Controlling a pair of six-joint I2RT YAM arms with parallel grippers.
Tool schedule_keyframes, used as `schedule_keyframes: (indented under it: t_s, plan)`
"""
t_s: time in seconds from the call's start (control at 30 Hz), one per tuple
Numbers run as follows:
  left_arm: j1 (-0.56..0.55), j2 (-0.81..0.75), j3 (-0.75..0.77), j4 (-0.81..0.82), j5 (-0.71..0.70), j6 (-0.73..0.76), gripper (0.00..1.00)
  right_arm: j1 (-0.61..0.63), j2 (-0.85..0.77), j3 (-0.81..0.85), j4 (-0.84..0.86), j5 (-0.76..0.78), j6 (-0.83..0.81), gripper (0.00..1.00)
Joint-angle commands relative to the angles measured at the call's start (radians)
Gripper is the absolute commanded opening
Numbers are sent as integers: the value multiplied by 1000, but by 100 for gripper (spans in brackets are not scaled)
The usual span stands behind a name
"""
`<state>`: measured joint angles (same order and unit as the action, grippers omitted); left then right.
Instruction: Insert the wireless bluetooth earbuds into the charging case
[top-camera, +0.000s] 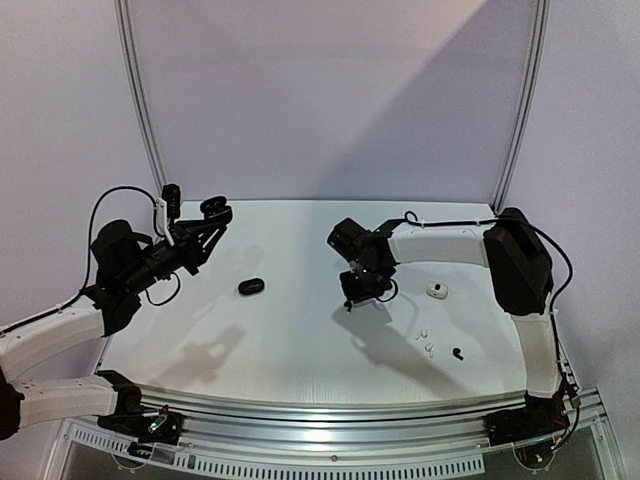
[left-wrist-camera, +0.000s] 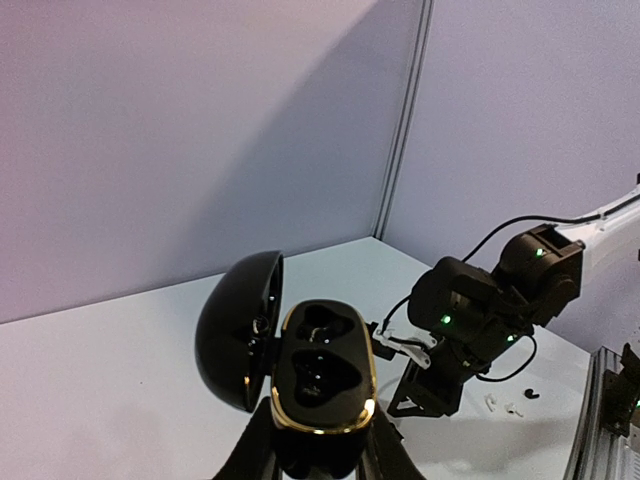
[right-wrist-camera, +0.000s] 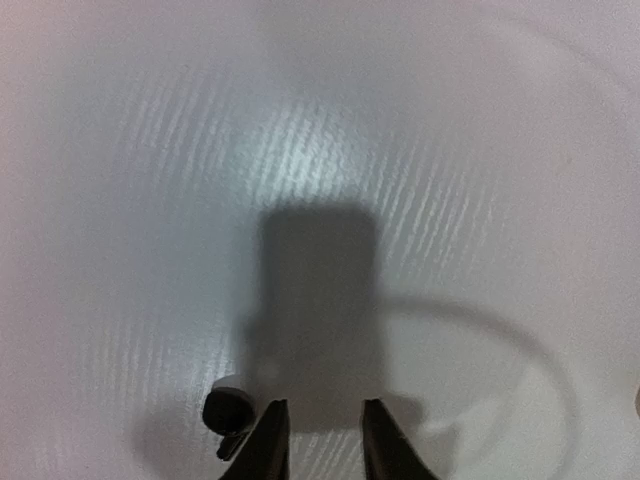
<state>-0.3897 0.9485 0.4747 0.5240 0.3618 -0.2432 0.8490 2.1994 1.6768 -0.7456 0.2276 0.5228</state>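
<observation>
The left pincer (left-wrist-camera: 320, 450) pinches the open black case (left-wrist-camera: 322, 370); the right pincer (right-wrist-camera: 325, 440) stands slightly spread, a black earbud (right-wrist-camera: 228, 410) just outside one finger.

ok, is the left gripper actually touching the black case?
Touching. The left wrist view shows the two fingers of the left gripper pressed against both sides of the case, whose lid is open.

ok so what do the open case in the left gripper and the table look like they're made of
The open black case: probably hard glossy plastic, as its lid catches highlights. Its rim is shiny gold, metal or metallic-coated plastic; I cannot tell which. The table: matte white, perhaps laminate or plastic sheet, with fine ribbed lines showing in the glare in the right wrist view.
</observation>
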Motion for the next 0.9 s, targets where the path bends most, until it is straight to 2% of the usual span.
schedule_keyframes:
  t_s: [0.0, 0.13, 0.47, 0.7, 0.87]
  plan:
    - [12, -7, -11, -4, -2, 5, 0, -11, -55, 28, 44, -70, -55, 37]
    - [12, -12, -13, -9, -4, 12, 0, -10, -5, 61, 26, -109, -52, 45]
    - [12, -13, -16, -1, -1, 9, 0, -5, 102, 154, -43, -124, -65, 46]
    - [12, -14, -17, -3, 0, 10, 0, 15, 157, 193, -107, -98, -63, 42]
    - [12, -11, -16, 2, 0, 8, 0, 24, 160, 195, -128, -103, -62, 29]
